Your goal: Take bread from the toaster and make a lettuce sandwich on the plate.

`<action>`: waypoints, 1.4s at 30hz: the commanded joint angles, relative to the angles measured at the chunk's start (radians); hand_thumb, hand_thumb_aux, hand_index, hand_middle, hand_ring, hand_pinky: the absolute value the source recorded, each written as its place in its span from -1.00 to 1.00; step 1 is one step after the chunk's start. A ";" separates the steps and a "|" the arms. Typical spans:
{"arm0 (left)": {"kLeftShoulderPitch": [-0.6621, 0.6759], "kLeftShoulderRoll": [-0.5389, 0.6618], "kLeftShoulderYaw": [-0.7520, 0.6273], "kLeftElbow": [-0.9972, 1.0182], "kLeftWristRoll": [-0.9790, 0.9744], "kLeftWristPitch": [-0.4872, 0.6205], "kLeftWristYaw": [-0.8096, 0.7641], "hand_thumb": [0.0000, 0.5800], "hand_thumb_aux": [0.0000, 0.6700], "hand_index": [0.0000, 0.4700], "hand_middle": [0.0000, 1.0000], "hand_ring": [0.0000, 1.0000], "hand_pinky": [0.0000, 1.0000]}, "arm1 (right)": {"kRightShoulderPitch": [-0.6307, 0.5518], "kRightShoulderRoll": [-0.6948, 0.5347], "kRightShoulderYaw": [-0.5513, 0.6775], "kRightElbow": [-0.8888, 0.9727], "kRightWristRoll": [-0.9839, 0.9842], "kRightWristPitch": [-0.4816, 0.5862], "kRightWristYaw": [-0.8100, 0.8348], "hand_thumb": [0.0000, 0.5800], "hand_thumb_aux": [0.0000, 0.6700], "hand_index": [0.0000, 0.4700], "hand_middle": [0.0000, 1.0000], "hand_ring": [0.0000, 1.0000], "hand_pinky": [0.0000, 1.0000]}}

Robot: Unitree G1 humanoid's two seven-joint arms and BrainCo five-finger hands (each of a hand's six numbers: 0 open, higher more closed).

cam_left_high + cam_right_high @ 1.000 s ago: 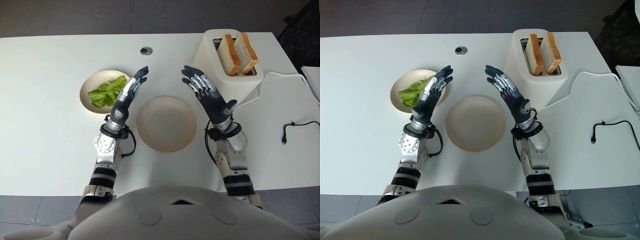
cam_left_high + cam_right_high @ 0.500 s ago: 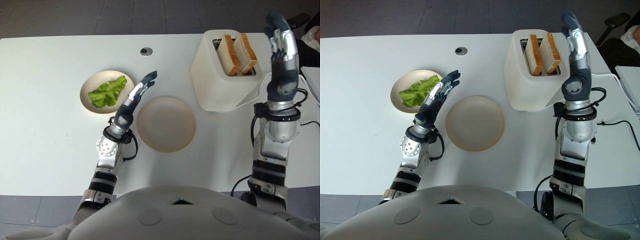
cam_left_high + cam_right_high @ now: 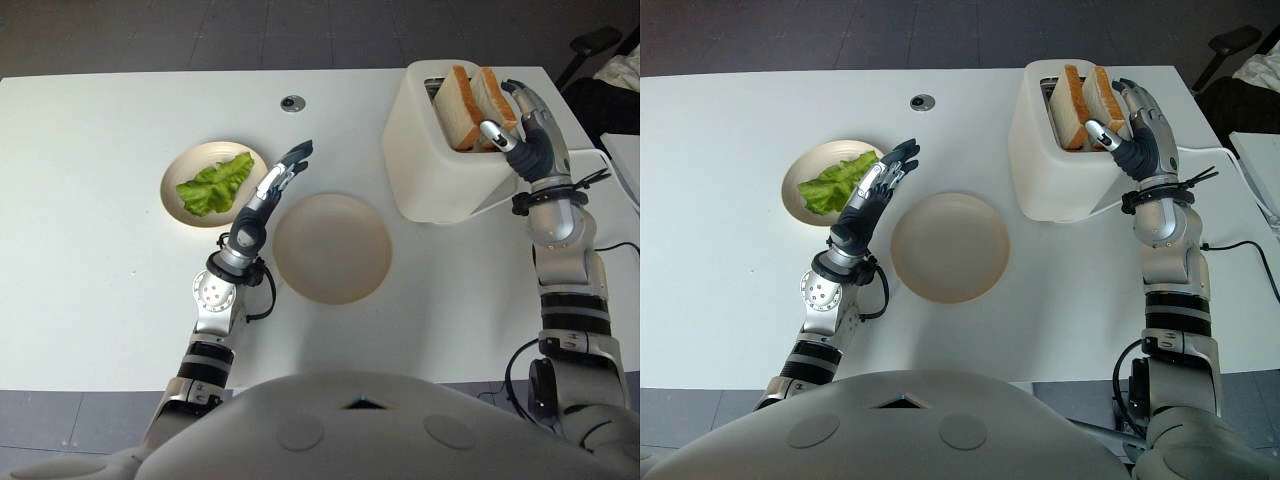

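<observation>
A cream toaster (image 3: 440, 175) stands at the back right with two bread slices (image 3: 458, 108) upright in its slots. My right hand (image 3: 527, 135) is at the toaster's right end, open, with its thumb against the near edge of the right slice (image 3: 488, 92) and its fingers behind it. An empty cream plate (image 3: 332, 248) lies in the middle. A small bowl (image 3: 172, 172) to its left holds a lettuce leaf (image 3: 213, 183). Between bowl and plate my left hand (image 3: 262, 195) hovers open, fingers pointing away from me.
A white cord (image 3: 590, 152) runs from the toaster off to the right, and a black cable (image 3: 1240, 245) lies near the right edge. A round metal grommet (image 3: 292, 101) sits in the table at the back centre.
My right hand swung from beside the plate up to the right of the toaster, then came down onto the right bread slice. My left hand shifted slightly and has since kept still.
</observation>
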 commanded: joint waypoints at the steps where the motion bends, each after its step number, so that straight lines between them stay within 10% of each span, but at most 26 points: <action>1: 0.012 0.004 -0.001 0.004 -0.008 0.005 0.003 -1.00 -1.00 -1.00 -1.00 -1.00 -1.00 | 0.040 -0.016 0.009 0.019 0.050 0.015 0.018 -1.00 -1.00 -1.00 -1.00 -1.00 -1.00; 7: 0.015 0.003 -0.004 0.008 -0.008 0.004 0.005 -1.00 -1.00 -1.00 -1.00 -1.00 -1.00 | 0.049 -0.025 0.038 0.030 0.081 0.007 0.017 -1.00 -1.00 -1.00 -1.00 -1.00 -1.00; 9: 0.015 0.003 -0.004 0.010 -0.007 0.004 0.007 -1.00 -1.00 -1.00 -1.00 -1.00 -1.00 | 0.046 -0.028 0.042 0.039 0.087 0.003 0.011 -0.10 -0.48 -0.48 -1.00 -1.00 -1.00; 10: 0.015 0.003 -0.004 0.011 -0.007 0.004 0.007 -1.00 -1.00 -1.00 -1.00 -1.00 -1.00 | 0.044 -0.030 0.043 0.040 0.091 0.000 0.007 0.69 0.22 0.22 -1.00 -1.00 -1.00; 11: 0.015 0.003 -0.003 0.012 -0.007 0.003 0.007 -1.00 -1.00 -1.00 -1.00 -1.00 -1.00 | 0.042 -0.031 0.042 0.039 0.096 -0.005 0.000 0.97 0.74 0.74 -1.00 -1.00 -1.00; 12: 0.015 0.003 -0.003 0.011 -0.008 0.005 0.007 -1.00 -1.00 -1.00 -1.00 -1.00 -1.00 | 0.040 -0.032 0.037 0.033 0.104 -0.012 -0.007 1.00 1.00 1.00 -1.00 -1.00 -1.00; 26: -0.005 0.000 0.015 0.057 -0.039 0.021 0.007 -1.00 -1.00 -1.00 -1.00 -1.00 -1.00 | -0.078 0.033 -0.007 -0.005 0.251 -0.102 -0.103 1.00 1.00 1.00 -0.71 -0.71 -0.71; 33: -0.072 -0.003 0.135 0.112 0.071 0.035 0.170 -1.00 -1.00 -1.00 -1.00 -1.00 -1.00 | -0.167 0.072 -0.065 0.015 0.345 -0.215 -0.179 1.00 1.00 1.00 1.00 1.00 1.00; 42: -0.150 0.176 0.312 0.113 0.763 0.135 0.732 -1.00 -1.00 -1.00 -1.00 -1.00 -1.00 | -0.138 0.106 -0.107 -0.133 0.584 -0.355 -0.085 1.00 1.00 1.00 1.00 1.00 1.00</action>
